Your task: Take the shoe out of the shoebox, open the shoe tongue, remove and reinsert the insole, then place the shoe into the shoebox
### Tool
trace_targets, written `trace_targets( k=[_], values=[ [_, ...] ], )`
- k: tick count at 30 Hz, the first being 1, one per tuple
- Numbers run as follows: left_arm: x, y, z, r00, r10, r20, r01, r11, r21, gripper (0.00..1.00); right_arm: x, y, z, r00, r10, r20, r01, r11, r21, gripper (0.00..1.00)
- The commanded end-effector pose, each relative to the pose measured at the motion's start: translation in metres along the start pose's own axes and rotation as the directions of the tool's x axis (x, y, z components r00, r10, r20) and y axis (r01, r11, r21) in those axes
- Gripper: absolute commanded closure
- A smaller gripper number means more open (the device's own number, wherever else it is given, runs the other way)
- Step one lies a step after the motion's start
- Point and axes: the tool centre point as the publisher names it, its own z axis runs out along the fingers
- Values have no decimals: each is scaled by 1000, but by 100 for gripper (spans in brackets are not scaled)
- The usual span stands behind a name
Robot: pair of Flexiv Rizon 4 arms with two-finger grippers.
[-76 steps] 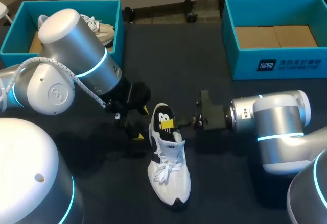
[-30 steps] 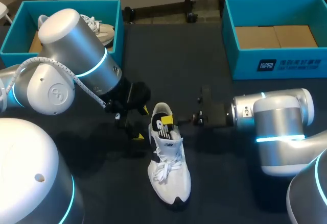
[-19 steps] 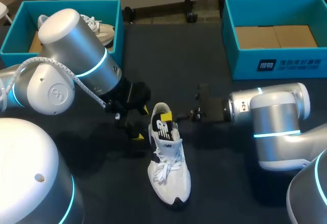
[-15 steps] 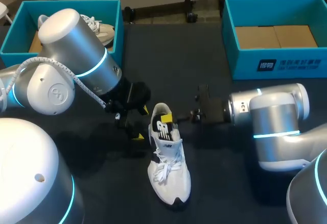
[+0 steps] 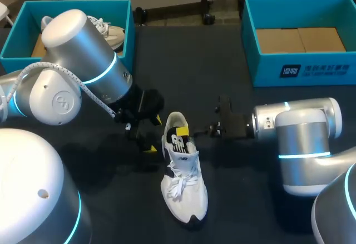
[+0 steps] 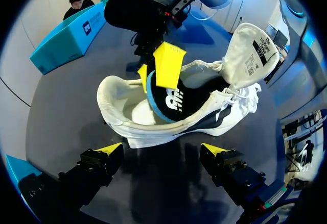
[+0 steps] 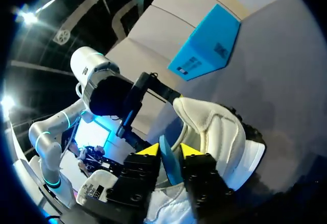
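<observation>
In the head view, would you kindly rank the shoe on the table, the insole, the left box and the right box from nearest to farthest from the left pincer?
1. shoe and insole, just beside the left pincer at mid-table; too close to rank apart.
2. left box, far left corner.
3. right box, far right, across the table.

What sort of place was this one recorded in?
Most likely a robotics lab bench: the left arm and right arm flank a white shoe on a dark table, with the left shoebox and right shoebox, both teal, behind.
</observation>
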Motion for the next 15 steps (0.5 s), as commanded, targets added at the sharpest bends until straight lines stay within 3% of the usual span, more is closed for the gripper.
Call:
trace_targets(
  k=[1,15],
  values=[
    [1,1,0,1000,2,2,-2,1000,1,0,9,12,-3,1000,-18,17,18,1000,5,0],
    [0,1,-8,1000,-4,5,4,1000,-12,0,17,46,-31,997,-48,56,42,994,97,0]
  ],
)
